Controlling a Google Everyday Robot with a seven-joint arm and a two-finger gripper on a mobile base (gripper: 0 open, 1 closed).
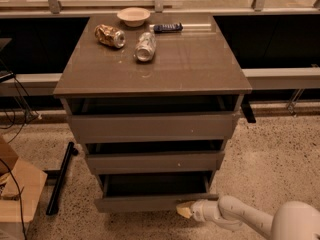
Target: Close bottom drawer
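Note:
The bottom drawer (pixel 145 203) is the lowest, narrowest front of the grey-brown cabinet (pixel 152 64). It stands partly pulled out, with a dark gap showing behind its front. My gripper (pixel 184 210) comes in from the lower right on a white arm. Its pale tip touches the right part of the bottom drawer's front. The middle drawer (pixel 152 161) and the top drawer (pixel 150 127) sit slightly open above it.
On the cabinet top lie a crushed can (pixel 110 35), a second can (pixel 145 47), a bowl (pixel 133 16) and a dark remote (pixel 167 28). A cardboard box (pixel 17 191) and a black bar (pixel 60 179) lie on the floor at left. Railing runs behind.

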